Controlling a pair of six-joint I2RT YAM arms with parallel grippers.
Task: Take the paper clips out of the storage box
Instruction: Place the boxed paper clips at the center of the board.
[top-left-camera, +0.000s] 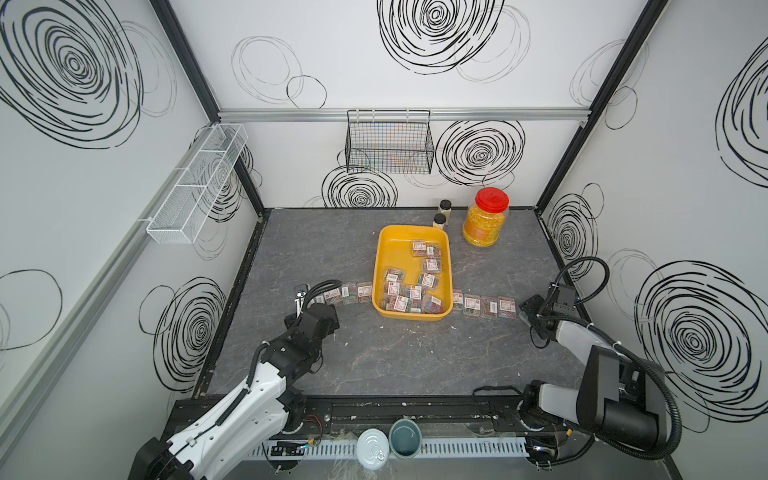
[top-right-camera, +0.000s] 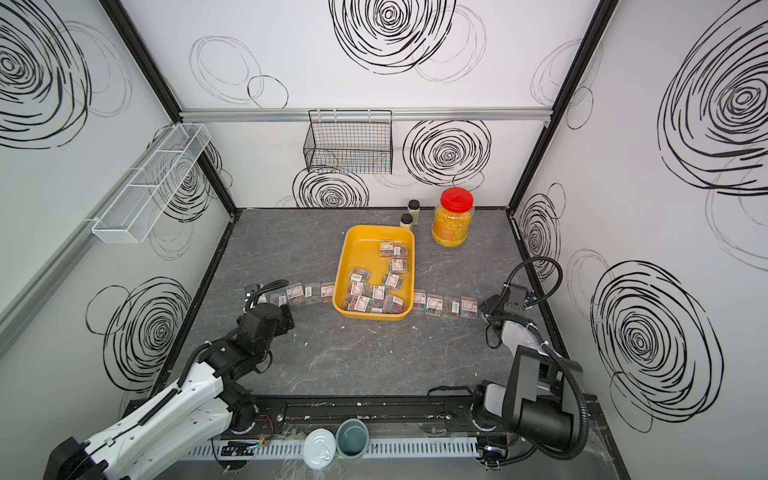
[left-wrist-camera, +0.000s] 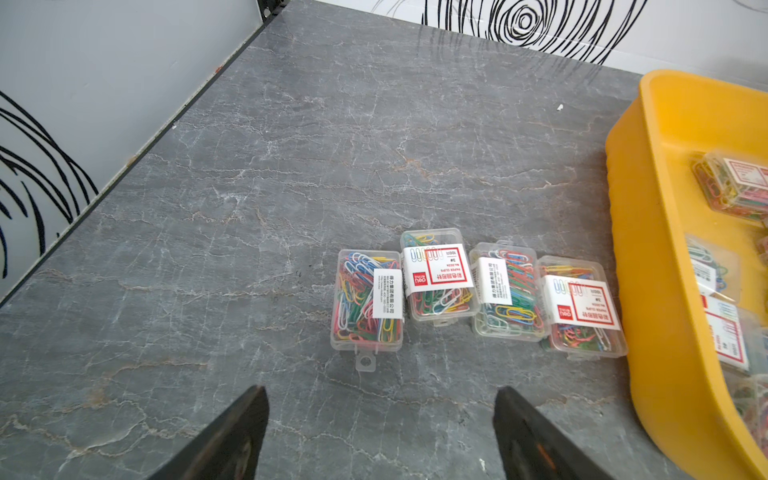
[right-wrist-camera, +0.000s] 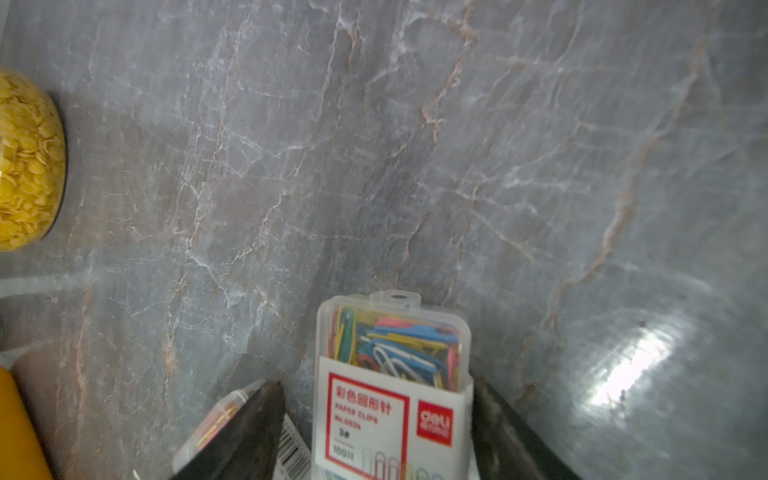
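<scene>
The yellow storage box (top-left-camera: 379, 266) (top-right-camera: 341, 266) stands mid-table with several clear cases of paper clips (top-left-camera: 419, 248) lying in it. More cases sit in a row on the table on each side of it (top-left-camera: 357, 289) (top-left-camera: 471, 305). My left gripper (left-wrist-camera: 380, 390) is open and empty, just short of the left row (left-wrist-camera: 368, 299). My right gripper (right-wrist-camera: 376, 386) (top-left-camera: 525, 311) is open at the right row's outer end. The end case (right-wrist-camera: 395, 365) lies between its fingers, and a gap shows beside one finger (right-wrist-camera: 253, 428).
A red-lidded jar of yellow grains (top-left-camera: 485, 220) and two black-capped bottles (top-left-camera: 444, 206) stand behind the box. A black wire basket (top-left-camera: 388, 141) hangs on the back wall and a white mesh shelf (top-left-camera: 195, 183) on the left wall. A can (top-left-camera: 372, 449) and a cup (top-left-camera: 405, 437) sit at the front rail.
</scene>
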